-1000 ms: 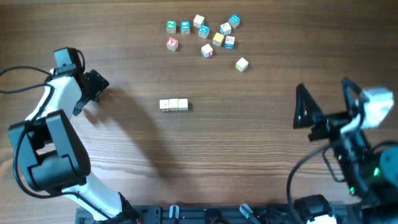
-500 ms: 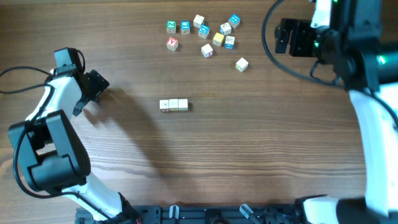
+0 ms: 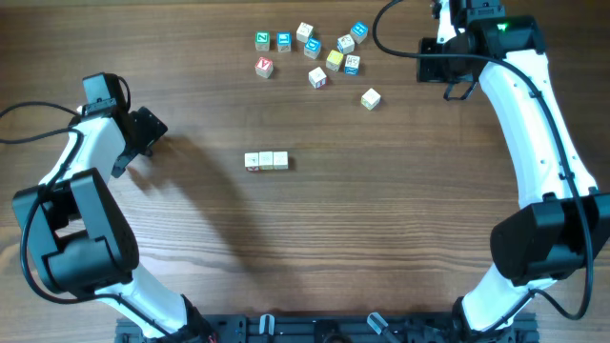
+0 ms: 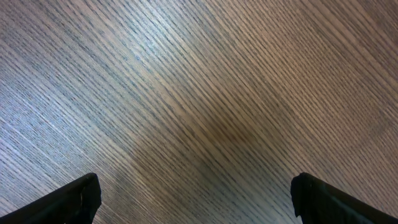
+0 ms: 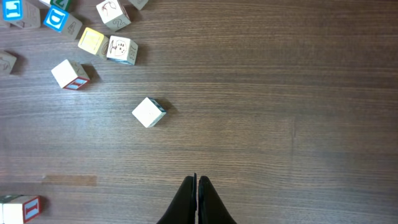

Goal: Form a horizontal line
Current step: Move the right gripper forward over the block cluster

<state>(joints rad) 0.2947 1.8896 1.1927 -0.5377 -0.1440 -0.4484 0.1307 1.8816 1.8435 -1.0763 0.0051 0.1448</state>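
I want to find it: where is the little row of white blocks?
In the overhead view, the row sits mid-table, slightly left, below the scattered colored blocks.

Right gripper (image 5: 196,199) at six o'clock, fingers pressed together over the wood-grain table (image 5: 292,93), lone white cube (image 5: 148,112) up toward ten o'clock, well apart from it, loose cluster of cubes (image 5: 93,41) further out at eleven, red-faced cube (image 5: 18,208) cut off at eight o'clock.

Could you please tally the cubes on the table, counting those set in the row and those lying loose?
cubes in the row: 3
loose cubes: 11
Total: 14
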